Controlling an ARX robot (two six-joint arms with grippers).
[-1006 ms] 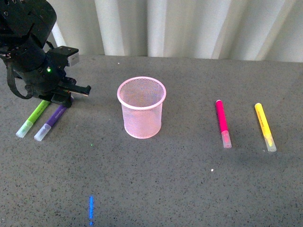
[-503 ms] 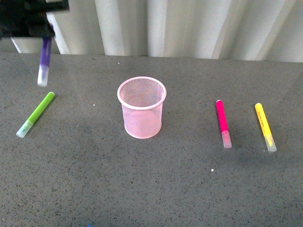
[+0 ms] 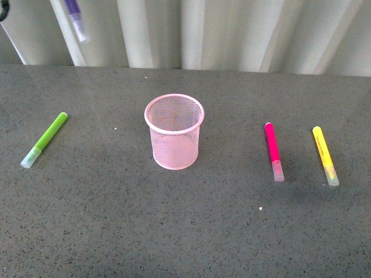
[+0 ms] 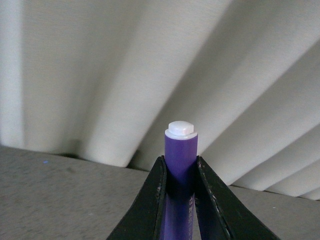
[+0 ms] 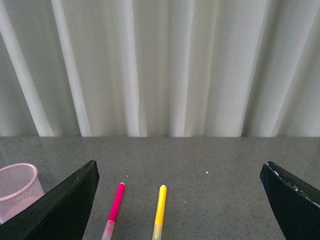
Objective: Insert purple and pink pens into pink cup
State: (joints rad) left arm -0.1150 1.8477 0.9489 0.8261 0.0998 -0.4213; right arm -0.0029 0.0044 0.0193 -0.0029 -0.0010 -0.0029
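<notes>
If you tally it all up, that's four markers and one cup, so going from the left. One purple pen [image 3: 76, 21] hangs in the air at the far left of the front view, up against the curtain [image 3: 243, 35]. It's tilted with its clear cap pointing down, well above the table [image 3: 174, 231]. The left wrist view shows why: the left gripper [image 4: 180, 167] has its two black fingers [image 4: 148, 200] squeezed tight on the pen's barrel, one each side. The pen's white butt end pokes out past the tips. So it's clamped on that single pen and nothing else.

Down on the table, one green marker [image 3: 45, 139] lies flat with its cap end nearer the camera, well apart from the cup. The one cup [image 3: 174, 131], pink mesh, stands upright around mid-table, and both pens are outside it.

Right of that, one pink pen [image 3: 273, 150] lies flat, cap end toward the camera, also well apart from the cup. Next over is one yellow marker [image 3: 324, 155], roughly parallel to the pink pen, near it but not touching.

The right gripper [image 5: 180, 167] has its two fingers spread wide with nothing between them. Its wrist view looks over the table at the pink pen [image 5: 114, 207] and yellow marker [image 5: 159, 210], with part of the cup [image 5: 17, 187] showing beside one finger.
</notes>
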